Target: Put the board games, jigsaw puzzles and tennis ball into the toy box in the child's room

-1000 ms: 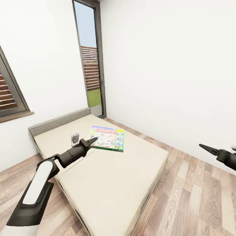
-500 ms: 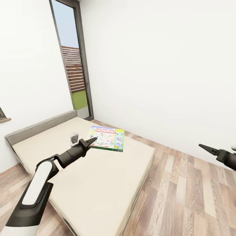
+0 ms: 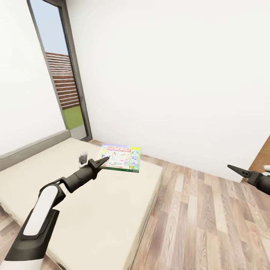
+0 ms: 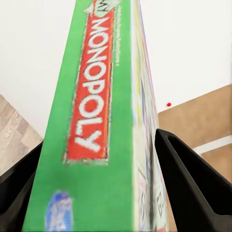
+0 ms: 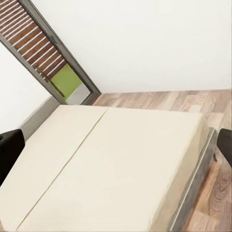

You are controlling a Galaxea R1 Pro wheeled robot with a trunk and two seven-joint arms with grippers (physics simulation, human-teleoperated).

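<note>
- Head view: the left gripper [image 3: 100, 162] is closed on the near edge of the Monopoly box [image 3: 120, 158], holding it out flat above the far part of the bed [image 3: 93, 217]. The box looks lifted, though from this angle I cannot tell how far it clears the mattress.
- Head view: the right gripper [image 3: 240, 171] hangs over the wood floor [image 3: 210, 221] near the picture's right edge, well apart from the bed. Its fingers look drawn to a point here, with nothing between them.
- Head view: a tall window [image 3: 62, 80] stands behind the bed's far corner. No second game is visible on the part of the bed that shows.
- Left wrist view: the Monopoly box [image 4: 106, 125] stands edge-on between the two dark fingers [image 4: 193, 188], one on each side, so the grip is firm on the box's thickness.
- Right wrist view: the bed [image 5: 111, 169] lies bare below, with the window [image 5: 46, 55] beyond. Dark finger tips sit at both side edges of the picture, which suggests a wide gap, against what the head view hints; I cannot tell which is right.
- Progress, as I judge it: one game is in hand and has yet to reach the toy box. The other five toys cannot be accounted for from here, so most of the job seems left.
</note>
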